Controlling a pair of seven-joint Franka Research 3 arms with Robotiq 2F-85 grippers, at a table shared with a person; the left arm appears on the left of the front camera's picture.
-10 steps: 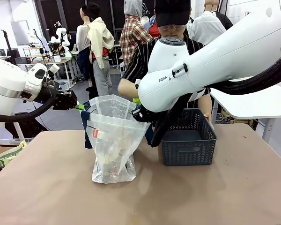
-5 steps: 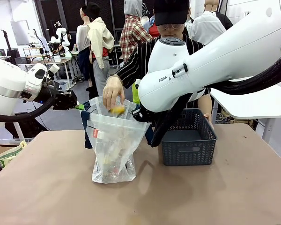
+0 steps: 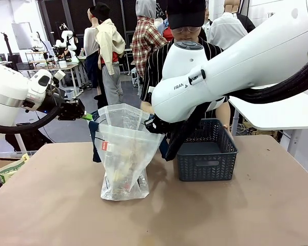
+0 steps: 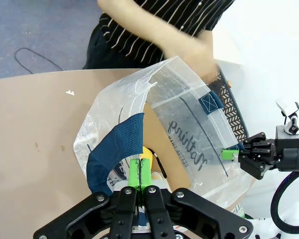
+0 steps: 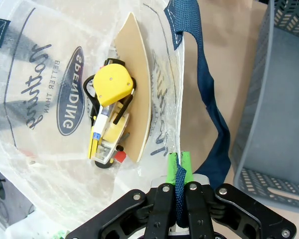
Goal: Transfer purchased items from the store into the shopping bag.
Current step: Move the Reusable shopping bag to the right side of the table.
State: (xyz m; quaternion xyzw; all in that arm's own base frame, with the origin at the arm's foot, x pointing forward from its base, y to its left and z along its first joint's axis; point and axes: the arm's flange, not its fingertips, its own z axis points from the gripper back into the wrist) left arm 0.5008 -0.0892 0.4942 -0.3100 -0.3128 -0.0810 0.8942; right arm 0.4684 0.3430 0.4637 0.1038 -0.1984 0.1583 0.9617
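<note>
Brown bench point(image 3: 51, 205) carried the shopping bag point(image 3: 124, 154), yellow goods point(image 5: 111, 87) inside; left jaws and right jaws each clamped shut on its navy handles point(image 5: 209, 119).

the shopping bag point(image 5: 40, 59) carries "spending" in a dark oval and "better than", plus a script word like "nothing"; the right arm point(image 3: 246, 56) reads "fran".
</note>
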